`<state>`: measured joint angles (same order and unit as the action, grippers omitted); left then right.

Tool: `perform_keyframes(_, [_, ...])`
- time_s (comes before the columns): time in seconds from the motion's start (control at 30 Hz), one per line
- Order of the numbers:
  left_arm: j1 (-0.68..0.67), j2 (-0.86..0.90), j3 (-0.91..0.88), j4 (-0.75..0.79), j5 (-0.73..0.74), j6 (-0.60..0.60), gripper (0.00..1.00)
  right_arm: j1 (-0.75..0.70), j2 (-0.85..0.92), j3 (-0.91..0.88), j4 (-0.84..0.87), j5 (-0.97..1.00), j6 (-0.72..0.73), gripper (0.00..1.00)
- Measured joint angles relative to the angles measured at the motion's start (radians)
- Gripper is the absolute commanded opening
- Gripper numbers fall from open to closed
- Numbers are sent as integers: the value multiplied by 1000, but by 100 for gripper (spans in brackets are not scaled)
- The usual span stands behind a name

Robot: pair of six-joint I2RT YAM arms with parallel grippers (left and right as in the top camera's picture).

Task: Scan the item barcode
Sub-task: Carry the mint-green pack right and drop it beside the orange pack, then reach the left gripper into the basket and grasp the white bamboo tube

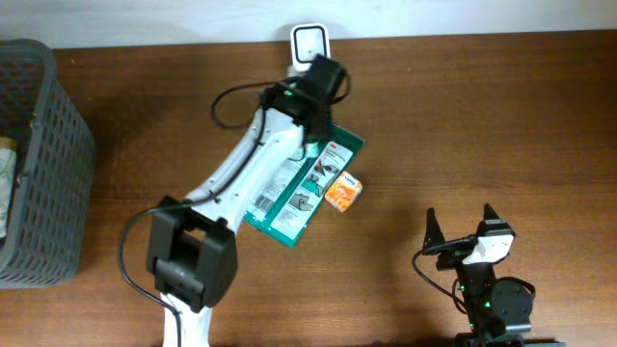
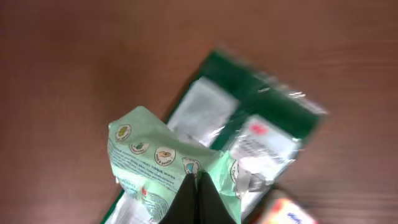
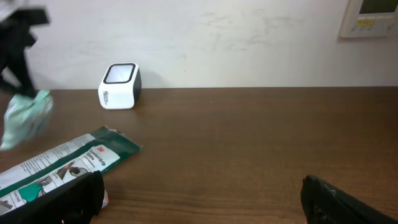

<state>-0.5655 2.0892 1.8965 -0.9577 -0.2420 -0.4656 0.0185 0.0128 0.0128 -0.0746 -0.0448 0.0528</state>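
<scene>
My left gripper [image 2: 198, 177] is shut on a light green wipes packet [image 2: 155, 155], held in the air above the table. In the right wrist view the packet [image 3: 25, 118] hangs at the far left under the dark left gripper [image 3: 18, 43]. The white barcode scanner [image 1: 310, 43] stands at the table's back edge, just beyond the left gripper [image 1: 316, 85]; it also shows in the right wrist view, scanner [image 3: 120, 86], to the right of the packet. My right gripper [image 1: 460, 224] rests open near the front right, with nothing between its fingers [image 3: 68, 199].
A dark green 3M package [image 1: 299, 188] lies flat below the left arm, with a small orange box [image 1: 341, 190] at its right side. A grey mesh basket [image 1: 39, 164] stands at the left edge. A wall panel [image 3: 373, 15] hangs behind the table.
</scene>
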Motion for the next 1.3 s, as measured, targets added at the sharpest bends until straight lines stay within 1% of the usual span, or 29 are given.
perform_keyframes(0.17, [-165, 0, 13, 109, -21, 158, 0, 0, 0, 0, 0, 0, 0, 98])
perform_keyframes(0.23, [-233, 16, 13, 151, -20, 196, 0, 0, 0, 0, 0, 0, 0, 98])
perform_keyframes(0.3, [-275, 50, 13, 171, -18, 213, 0, 0, 0, 0, 0, 0, 0, 98])
perform_keyframes(0.33, [-287, 73, 13, 181, -17, 218, 3, 0, 0, 0, 0, 0, 0, 98])
perform_keyframes(0.37, [-293, 99, 13, 184, -17, 222, 31, 0, 0, 0, 0, 0, 0, 98])
perform_keyframes(0.4, [-294, 115, 12, 185, -16, 225, 62, 0, 0, 0, 0, 0, 0, 98])
perform_keyframes(0.43, [-291, 125, 12, 185, -12, 229, 82, 0, 0, 0, 0, 0, 0, 98])
perform_keyframes(0.47, [-290, 126, 12, 191, -3, 232, 92, 0, 0, 0, 0, 0, 1, 98])
perform_keyframes(0.5, [-288, 126, 12, 198, 3, 235, 95, 0, 0, 0, 0, 0, 0, 98])
perform_keyframes(0.53, [-287, 126, 12, 200, 8, 235, 97, 0, 0, 0, 0, 0, 0, 99])
perform_keyframes(0.6, [-283, 126, 20, 177, 11, 238, 98, 0, 0, 0, 0, 0, 1, 98])
perform_keyframes(0.7, [-240, 128, 134, 46, 23, 238, 98, 0, 0, 0, 0, 0, 0, 98])
perform_keyframes(0.73, [-190, 129, 257, -54, 27, 238, 86, 0, 0, 0, 0, 0, 0, 98])
perform_keyframes(0.77, [-124, 125, 381, -118, 27, 238, 84, 0, 0, 0, 0, 0, 0, 98])
perform_keyframes(0.83, [-12, 126, 610, -327, -2, 240, 84, 0, -1, 0, 0, 0, 0, 98])
perform_keyframes(0.87, [64, 121, 731, -387, -43, 240, 86, 0, -1, 0, 0, 0, -1, 98])
perform_keyframes(0.97, [235, 76, 942, -517, -175, 239, 89, 0, -1, 0, 0, 0, 0, 98])
perform_keyframes(1.03, [346, 46, 1024, -582, -216, 240, 89, 0, -1, 0, 0, 0, 0, 98])
perform_keyframes(1.07, [447, 31, 1052, -617, -231, 241, 89, 0, -1, 0, 0, 0, 0, 98])
perform_keyframes(1.1, [510, 27, 1059, -632, -235, 239, 89, 0, -1, 0, 0, 0, 0, 98])
perform_keyframes(1.13, [572, 26, 1061, -668, -226, 237, 89, 0, -1, 0, 0, 0, 0, 98])
perform_keyframes(1.2, [738, 29, 1061, -723, -210, 210, 90, 0, -1, 0, 0, 0, 1, 98])
perform_keyframes(1.27, [890, 29, 1061, -719, -177, 188, 92, 0, -1, 0, 0, 0, 0, 98])
perform_keyframes(1.3, [932, 29, 1061, -718, -159, 187, 91, 0, -1, 0, 0, 0, 0, 98])
